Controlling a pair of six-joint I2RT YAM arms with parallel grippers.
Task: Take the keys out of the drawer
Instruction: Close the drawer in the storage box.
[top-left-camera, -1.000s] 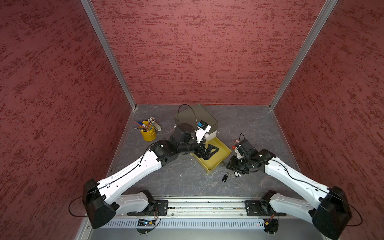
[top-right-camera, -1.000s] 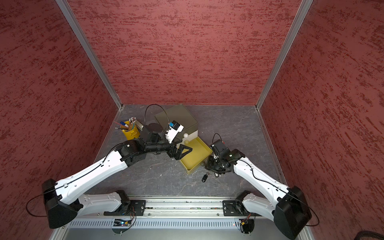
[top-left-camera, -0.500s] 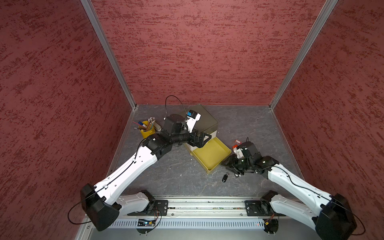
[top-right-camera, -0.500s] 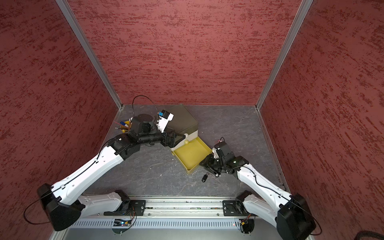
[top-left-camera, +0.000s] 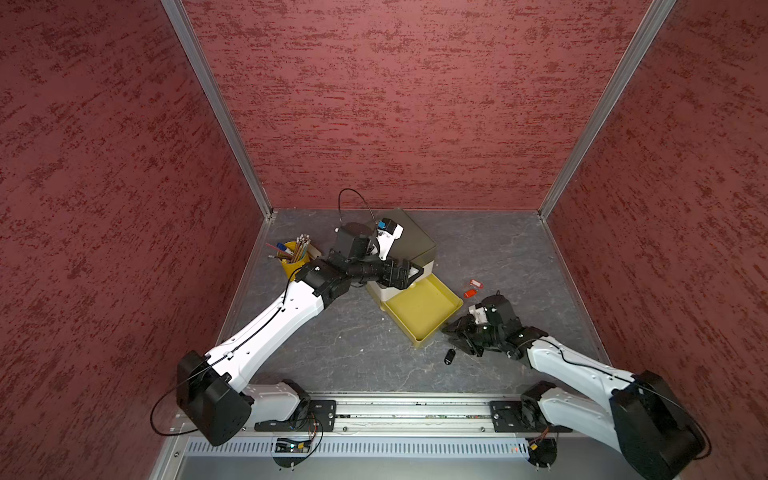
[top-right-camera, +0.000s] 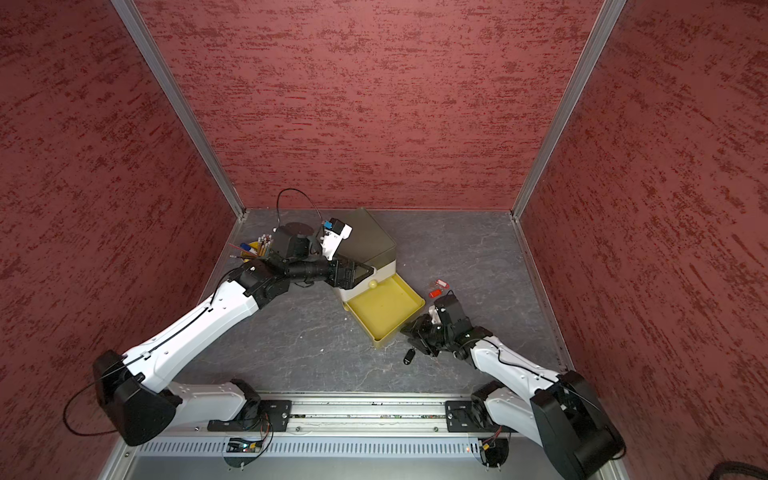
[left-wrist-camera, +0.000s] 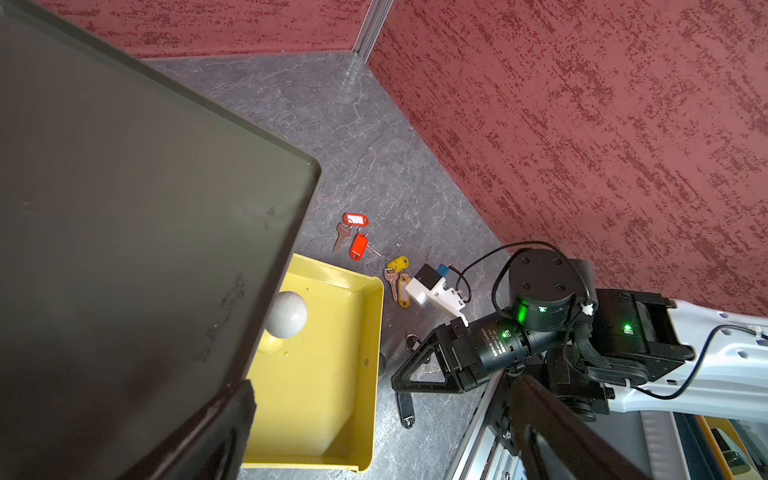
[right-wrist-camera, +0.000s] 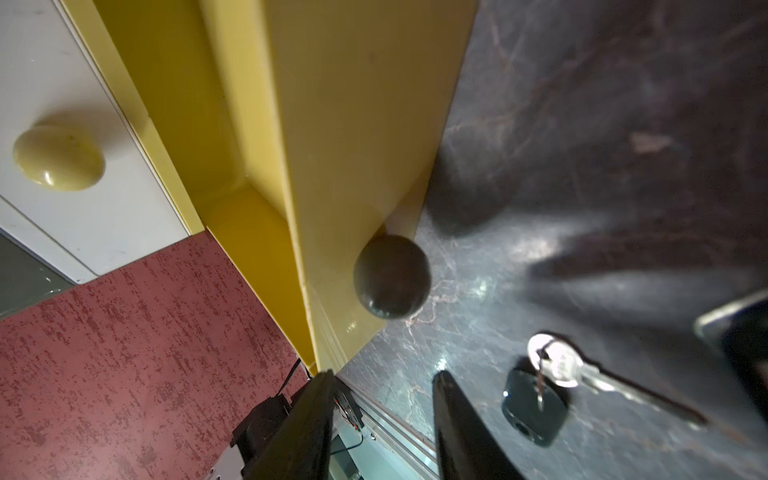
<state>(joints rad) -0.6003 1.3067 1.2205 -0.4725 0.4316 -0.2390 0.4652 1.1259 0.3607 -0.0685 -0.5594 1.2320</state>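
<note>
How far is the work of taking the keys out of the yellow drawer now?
Done: the yellow plastic drawer looks empty; red-tagged metal keys, yellow-tagged keys and a black-tagged key lie on the grey table. In hand: nothing; the right gripper is open. Left: apparently nothing.

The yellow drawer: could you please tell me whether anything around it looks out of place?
Nothing looks damaged. The drawer stands pulled out and looks empty, while red-tagged keys, yellow-tagged keys and a black-tagged key lie scattered on the table beside it.
</note>
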